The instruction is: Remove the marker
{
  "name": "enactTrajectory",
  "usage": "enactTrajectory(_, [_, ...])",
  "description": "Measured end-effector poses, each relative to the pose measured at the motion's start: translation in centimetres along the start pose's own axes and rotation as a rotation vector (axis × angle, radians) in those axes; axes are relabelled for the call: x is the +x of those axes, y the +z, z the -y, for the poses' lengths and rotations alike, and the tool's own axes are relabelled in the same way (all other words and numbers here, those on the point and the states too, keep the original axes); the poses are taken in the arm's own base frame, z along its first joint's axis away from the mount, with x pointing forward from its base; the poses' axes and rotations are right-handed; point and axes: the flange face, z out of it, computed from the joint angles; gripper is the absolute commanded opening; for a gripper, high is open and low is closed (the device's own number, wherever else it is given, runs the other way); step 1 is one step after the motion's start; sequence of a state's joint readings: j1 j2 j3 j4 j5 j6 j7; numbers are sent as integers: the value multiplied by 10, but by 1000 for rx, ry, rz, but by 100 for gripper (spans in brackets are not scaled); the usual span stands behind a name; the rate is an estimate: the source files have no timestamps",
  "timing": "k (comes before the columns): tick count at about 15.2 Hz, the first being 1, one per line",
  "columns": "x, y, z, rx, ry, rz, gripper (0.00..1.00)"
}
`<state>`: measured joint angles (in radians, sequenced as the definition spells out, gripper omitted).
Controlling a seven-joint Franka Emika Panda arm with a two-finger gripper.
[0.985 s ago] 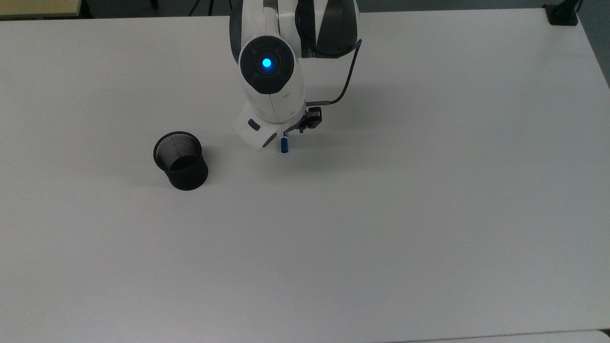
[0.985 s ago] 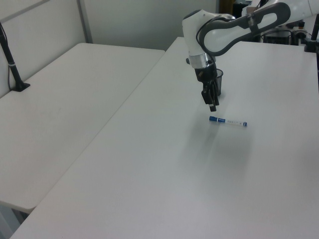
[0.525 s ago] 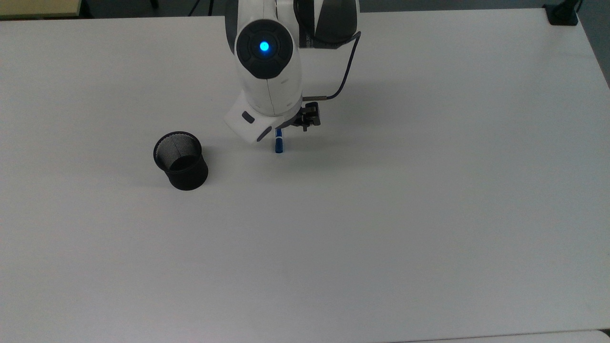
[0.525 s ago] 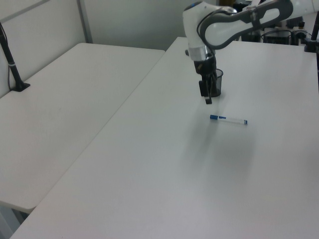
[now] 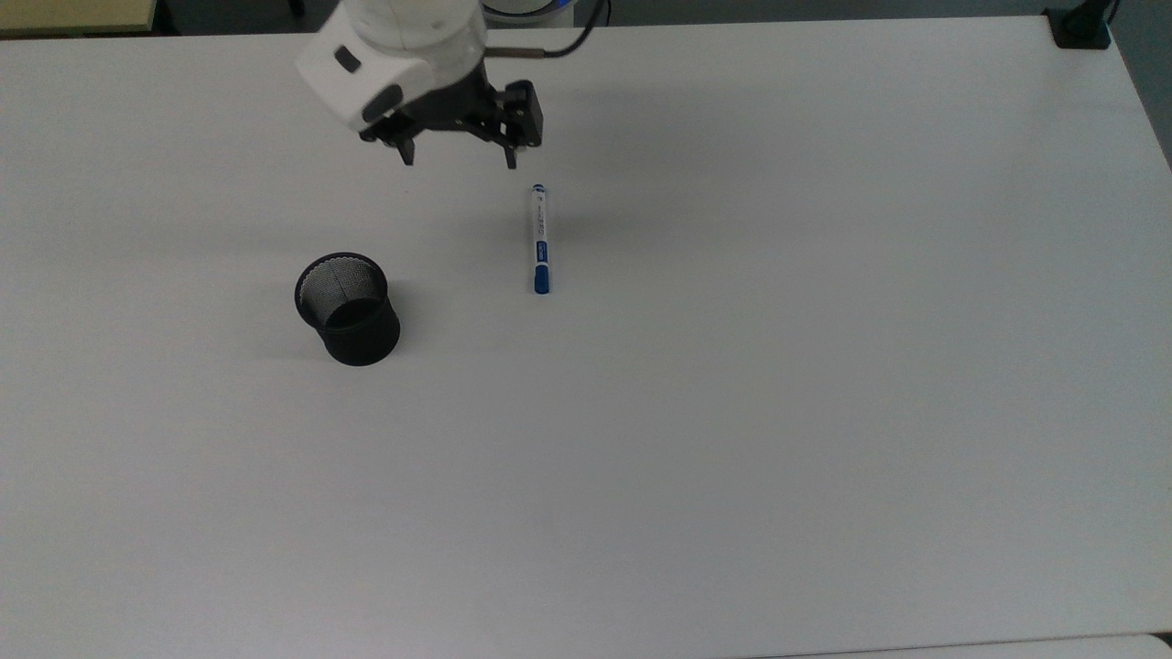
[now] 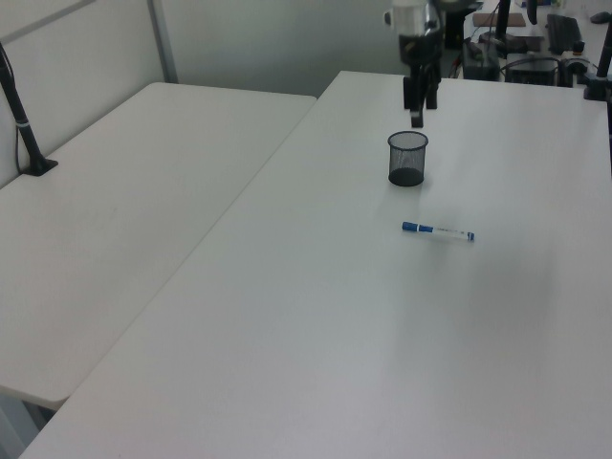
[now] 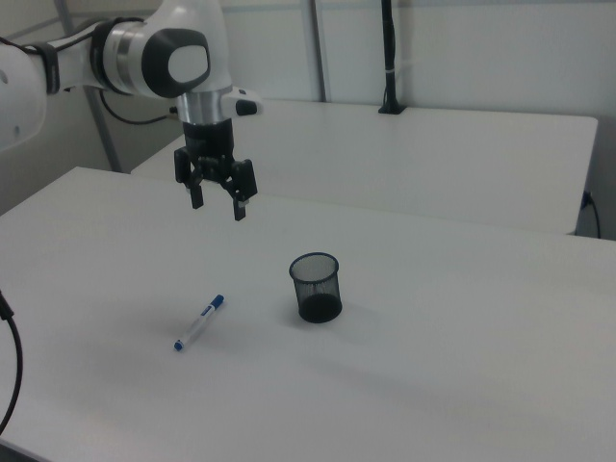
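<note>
Marker (image 5: 540, 240) lies flat on the white table (image 5: 824, 366), a little above and left of centre in the top view, its length running up and down the frame with the blue cap at the lower end; in the right view the marker (image 7: 199, 322) sits in the lower left, angled, and in the left view the marker (image 6: 438, 230) lies right of centre, nearly level across the frame. Nothing touches it. The gripper (image 5: 458, 161) hangs in the upper left of the top view, above and to the left of the marker's upper end and well apart from it, with its two black fingers spread wide and nothing between them (the same spread shows plainly in the right view, where the gripper (image 7: 218, 207) hangs above the table in the upper left). A black mesh cup (image 5: 348, 308) stands upright to the left of the marker in the top view, apart from it; in the left view the cup (image 6: 407, 159) stands below the gripper (image 6: 418, 120), near the top of the frame.
</note>
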<state>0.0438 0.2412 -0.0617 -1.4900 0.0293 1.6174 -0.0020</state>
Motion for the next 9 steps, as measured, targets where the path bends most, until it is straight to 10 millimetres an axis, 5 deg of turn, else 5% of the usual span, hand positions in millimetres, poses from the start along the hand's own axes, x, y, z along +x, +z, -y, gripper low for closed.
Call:
enactTrajectory(5, [-20,-28,-53,12,15,-18,100])
enactTrajectory(9, [-27,-38,-67,14,39,-32,100])
